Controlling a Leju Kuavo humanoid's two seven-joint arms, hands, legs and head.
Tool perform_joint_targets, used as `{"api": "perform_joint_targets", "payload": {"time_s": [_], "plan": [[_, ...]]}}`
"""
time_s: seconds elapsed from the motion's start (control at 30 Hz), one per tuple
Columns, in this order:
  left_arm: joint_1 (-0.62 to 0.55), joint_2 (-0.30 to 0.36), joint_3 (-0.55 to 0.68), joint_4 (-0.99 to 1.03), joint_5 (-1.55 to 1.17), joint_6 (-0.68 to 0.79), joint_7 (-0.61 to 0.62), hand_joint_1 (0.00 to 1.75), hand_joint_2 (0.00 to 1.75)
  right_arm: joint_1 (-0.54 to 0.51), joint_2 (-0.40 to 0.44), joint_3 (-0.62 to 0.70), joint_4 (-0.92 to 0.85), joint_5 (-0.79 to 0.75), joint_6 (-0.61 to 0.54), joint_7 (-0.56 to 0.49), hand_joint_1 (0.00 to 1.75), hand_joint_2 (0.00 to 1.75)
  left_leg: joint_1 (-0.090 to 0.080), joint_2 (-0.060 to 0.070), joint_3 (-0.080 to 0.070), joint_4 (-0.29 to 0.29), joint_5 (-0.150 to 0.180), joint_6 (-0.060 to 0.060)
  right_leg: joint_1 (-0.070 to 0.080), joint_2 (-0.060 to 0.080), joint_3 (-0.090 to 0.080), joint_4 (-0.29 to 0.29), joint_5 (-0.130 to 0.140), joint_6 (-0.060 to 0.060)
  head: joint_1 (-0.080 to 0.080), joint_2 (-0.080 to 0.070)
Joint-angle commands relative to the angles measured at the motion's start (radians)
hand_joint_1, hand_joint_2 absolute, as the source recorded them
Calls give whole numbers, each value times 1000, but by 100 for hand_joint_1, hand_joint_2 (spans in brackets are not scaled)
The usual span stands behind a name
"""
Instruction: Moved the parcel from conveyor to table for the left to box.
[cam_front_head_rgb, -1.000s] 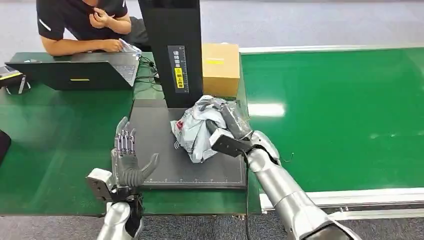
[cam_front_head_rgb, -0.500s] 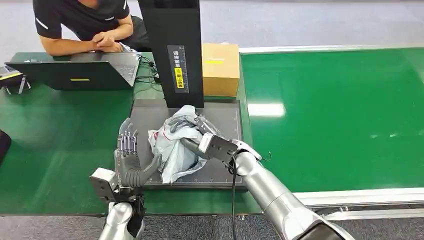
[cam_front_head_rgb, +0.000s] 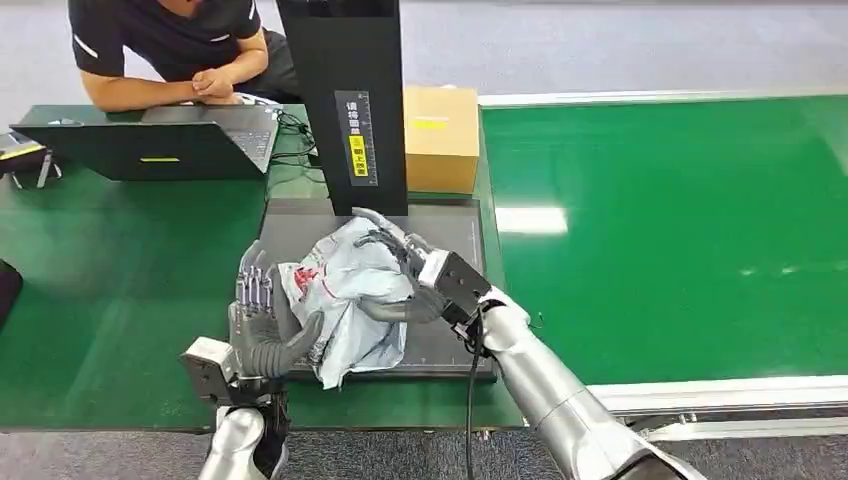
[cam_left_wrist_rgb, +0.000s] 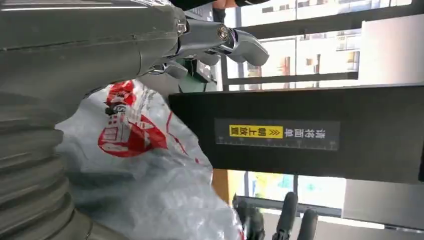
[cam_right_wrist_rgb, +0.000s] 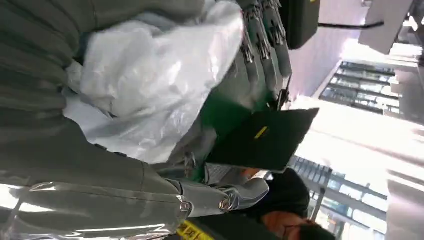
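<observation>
Green matting covers the worktop (cam_front_head_rgb: 120, 280), and a dark grey scale plate (cam_front_head_rgb: 440, 345) lies near its front edge, at the corner nearest the conveyor (cam_front_head_rgb: 680, 230). A black post with a yellow label (cam_front_head_rgb: 345, 110) rises from the back of the plate, a cardboard box (cam_front_head_rgb: 440, 135) stands just behind it, and a person (cam_front_head_rgb: 170, 45) leans over a laptop (cam_front_head_rgb: 150, 145) at the far edge.

The parcel (cam_front_head_rgb: 345, 295), a crumpled grey-white poly bag with red print, lies on the plate toward the plate's front edge. The right hand (cam_front_head_rgb: 415, 275) grips it from the conveyor side, fingers wrapped over its top and thumb under its near fold. The left hand (cam_front_head_rgb: 262, 320) stands upright at the plate's other side, fingers spread and holding nothing, with the bag's edge touching or nearly touching its palm; the left wrist view shows the printed film right against the hand, though I cannot tell real contact from that alone.

The step in hand looks like the set-down and handover. To do it well, the right hand should lower the bag until it rests fully on the plate before loosening, since slack film will cling to fingers and drag. Spread the fingers wide, then draw back toward the conveyor rather than upward. The left hand should close only once the bag is free, taking a bunched fold rather than a flat panel, which would slip.
</observation>
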Motion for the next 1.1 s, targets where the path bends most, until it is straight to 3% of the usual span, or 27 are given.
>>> {"api": "perform_joint_targets", "payload": {"time_s": [0.03,0.5,0.63,0.77,1.1], "plan": [[11,-13,38,-10,-10,1,13,0,175,86,-52,-124,-160,-80,25,34,0,175,1,-2,0,0,0,0,1,-1,1,-1,0,-1,0,0],[12,-15,40,-11,-10,0,13,0,175,104,-51,-132,-188,-84,16,34,0,175,1,-2,2,-1,0,0,1,-1,2,-1,0,-1,0,0],[30,-20,41,-16,-15,-3,13,0,175,197,-54,-186,-316,-90,-12,42,0,175,1,-3,2,-1,0,0,1,-2,3,-1,-1,-1,0,0],[20,-24,50,-11,-17,-1,12,0,175,228,-64,-247,-353,-103,-17,39,0,175,0,-3,1,-1,0,0,0,-2,2,-1,-1,-1,0,0],[36,-28,70,-32,-28,-1,17,0,175,489,-69,-544,-591,-79,-71,35,0,175,1,-7,1,-1,0,0,1,-6,4,-2,-2,-1,0,0]]}}
